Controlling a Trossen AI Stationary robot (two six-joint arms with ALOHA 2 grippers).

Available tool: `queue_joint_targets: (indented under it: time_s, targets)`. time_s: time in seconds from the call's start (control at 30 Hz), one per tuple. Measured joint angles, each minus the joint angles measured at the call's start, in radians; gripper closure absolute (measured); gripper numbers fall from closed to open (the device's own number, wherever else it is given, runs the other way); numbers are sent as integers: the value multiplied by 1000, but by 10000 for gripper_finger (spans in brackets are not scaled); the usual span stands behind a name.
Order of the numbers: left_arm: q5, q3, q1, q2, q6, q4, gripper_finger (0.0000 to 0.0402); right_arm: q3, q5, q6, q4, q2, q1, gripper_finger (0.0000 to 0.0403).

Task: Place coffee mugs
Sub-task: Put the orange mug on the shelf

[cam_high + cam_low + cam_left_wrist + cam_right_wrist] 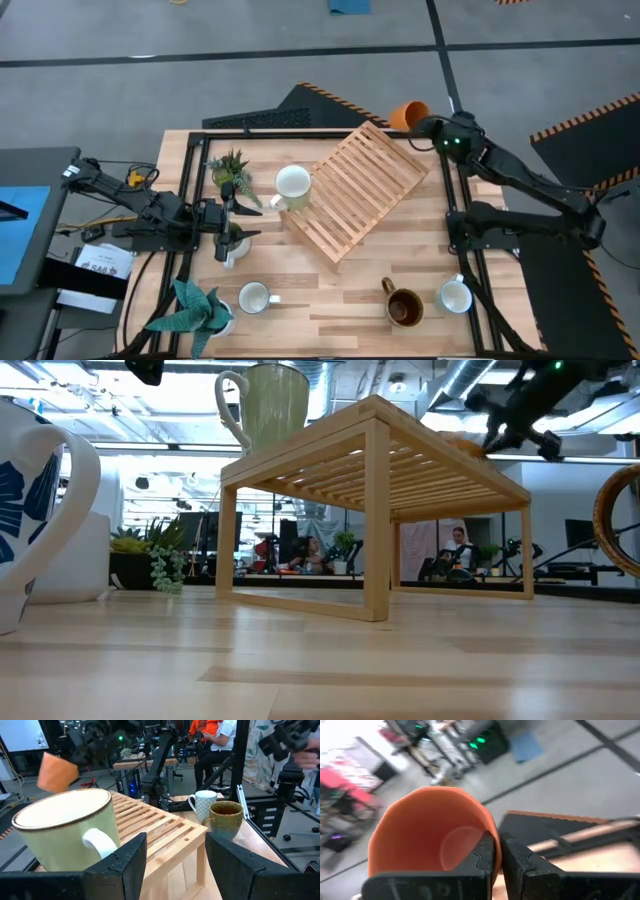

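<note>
The orange mug point(407, 115) hangs in my right gripper point(430, 128) above the far right corner of the slatted wooden rack point(350, 190); in the right wrist view the orange mug point(427, 835) fills the lower left of the frame. The green mug point(65, 827) stands upright on the rack's left corner point(292, 185). My left gripper point(176, 855) is open just left of the rack point(240, 220), touching nothing. A white mug point(255, 297), the dark brown mug point(403, 307) and the blue-patterned mug point(456, 295) stand on the table's near part. My right gripper is shut on the orange mug's rim wall point(489, 832), with one finger point(482, 857) inside the mug and the other outside. The mug is lifted clear, tipped over with its opening toward the table's right.
Two potted plants stand at the table's left, one far point(230, 170) and one near point(195, 305). A small white object point(232, 250) sits under my left gripper. Bare wood lies between the rack and the near row of mugs. People sit in the room beyond.
</note>
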Motion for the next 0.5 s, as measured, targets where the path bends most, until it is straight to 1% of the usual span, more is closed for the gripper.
queue_joint_targets:
  time_s: [0.1,0.2,0.4,0.5]
  targets:
    - [0,0,0,0,0,0,214,45,1,-42,14,-6,53,364]
    - [0,0,0,0,0,0,214,103,-1,-94,15,-1,131,364]
    - [0,0,0,0,0,0,214,214,-12,-222,9,65,361,364]
    - [0,0,0,0,-1,0,214,271,-12,-260,-17,114,484,364]
